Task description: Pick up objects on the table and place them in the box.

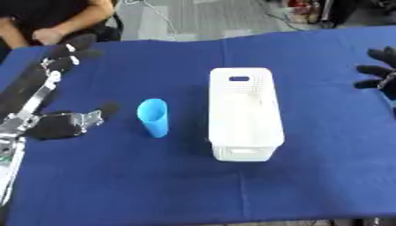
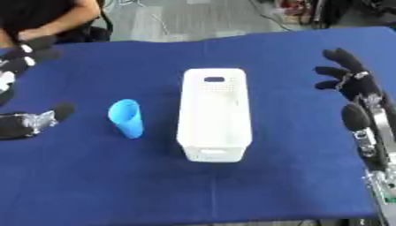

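Observation:
A light blue cup [image 1: 154,117] is on the blue table [image 1: 154,185], just left of the white box [image 1: 241,115]; its wide mouth points up and its narrow base down. The box is long, has slot handles at both ends, and nothing shows inside it. My left hand [image 1: 39,84] is open at the table's left edge, fingers stretched toward the far side and thumb [image 1: 81,120] sticking out toward the cup, a short gap from it. My right hand [image 2: 352,77] hovers open with spread fingers to the right of the box, well apart from it.
The blue cloth reaches to the near edge, with bare cloth in front of the box and cup. Beyond the far edge of the table is grey floor with cables [image 1: 166,20].

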You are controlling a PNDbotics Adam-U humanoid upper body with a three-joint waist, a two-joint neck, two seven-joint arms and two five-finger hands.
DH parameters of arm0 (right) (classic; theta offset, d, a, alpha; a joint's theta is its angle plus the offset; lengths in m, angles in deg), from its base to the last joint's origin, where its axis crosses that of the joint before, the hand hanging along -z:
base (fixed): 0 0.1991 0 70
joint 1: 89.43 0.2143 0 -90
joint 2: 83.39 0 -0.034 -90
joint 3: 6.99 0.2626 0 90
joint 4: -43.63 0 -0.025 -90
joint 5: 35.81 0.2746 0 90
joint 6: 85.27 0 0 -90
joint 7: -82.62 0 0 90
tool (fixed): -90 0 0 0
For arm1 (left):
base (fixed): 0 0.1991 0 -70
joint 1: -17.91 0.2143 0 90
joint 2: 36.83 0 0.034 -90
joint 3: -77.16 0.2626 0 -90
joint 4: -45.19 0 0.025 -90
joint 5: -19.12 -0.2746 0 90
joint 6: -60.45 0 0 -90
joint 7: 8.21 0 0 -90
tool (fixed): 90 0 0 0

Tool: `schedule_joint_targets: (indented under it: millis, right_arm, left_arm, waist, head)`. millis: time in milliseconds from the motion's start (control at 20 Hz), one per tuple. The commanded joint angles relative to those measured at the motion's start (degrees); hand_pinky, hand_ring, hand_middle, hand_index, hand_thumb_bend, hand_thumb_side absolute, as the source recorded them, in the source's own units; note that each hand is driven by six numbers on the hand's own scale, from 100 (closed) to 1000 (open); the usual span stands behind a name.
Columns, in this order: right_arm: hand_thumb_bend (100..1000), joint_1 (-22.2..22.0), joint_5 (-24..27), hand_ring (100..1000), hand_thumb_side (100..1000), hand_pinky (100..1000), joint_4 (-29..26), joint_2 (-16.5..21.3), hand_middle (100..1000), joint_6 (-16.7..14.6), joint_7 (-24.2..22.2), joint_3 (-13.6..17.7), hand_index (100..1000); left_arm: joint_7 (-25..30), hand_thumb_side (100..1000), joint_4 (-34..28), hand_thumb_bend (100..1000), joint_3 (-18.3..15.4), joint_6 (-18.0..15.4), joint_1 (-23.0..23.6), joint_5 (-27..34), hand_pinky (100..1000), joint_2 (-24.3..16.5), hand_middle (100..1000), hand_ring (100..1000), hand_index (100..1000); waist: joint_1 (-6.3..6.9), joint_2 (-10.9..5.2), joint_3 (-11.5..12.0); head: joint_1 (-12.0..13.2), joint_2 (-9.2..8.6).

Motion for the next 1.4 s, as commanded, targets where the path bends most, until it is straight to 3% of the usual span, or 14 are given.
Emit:
schedule_joint_targets:
  millis: [50, 300, 700, 1400]
  right_arm:
    - [577, 0.15, -0.22, 829, 1000, 703, -1.21, 1.49, 911, 0.1, 0.01, 0.02, 1000]
    - [576, 0.21, -0.09, 830, 1000, 703, -1.21, 1.56, 911, 0.17, -0.12, -0.14, 1000]
    - [576, 0.24, 0.01, 830, 1000, 703, -1.21, 1.55, 911, 0.18, -0.38, -0.32, 1000]
    - [578, 0.21, -0.04, 830, 1000, 703, -1.21, 1.46, 911, 0.15, -0.51, -0.38, 1000]
  left_arm:
    - [0.65, 773, 2.36, 1000, 1.4, -1.33, -1.81, 1.63, 920, -4.37, 998, 957, 926]
    - [1.97, 806, 7.68, 1000, 4.63, -3.43, -4.93, 1.69, 916, -7.64, 995, 948, 936]
    - [3.16, 834, 14.95, 993, 7.96, -5.7, -10.53, 0.66, 915, -9.05, 990, 944, 948]
    - [5.28, 864, 22.59, 984, 10.99, -7.92, -16.43, -3.23, 917, -5.63, 995, 946, 953]
  waist:
    - [0.05, -0.76, -0.06]
    - [0.17, -0.88, -0.36]
    - [0.17, -0.93, -0.61]
    - [0.0, -0.82, -0.81]
  head:
    - [-0.58, -0.88]
    - [-0.34, -1.16]
    - [0.05, -1.31]
    - [0.5, -1.33]
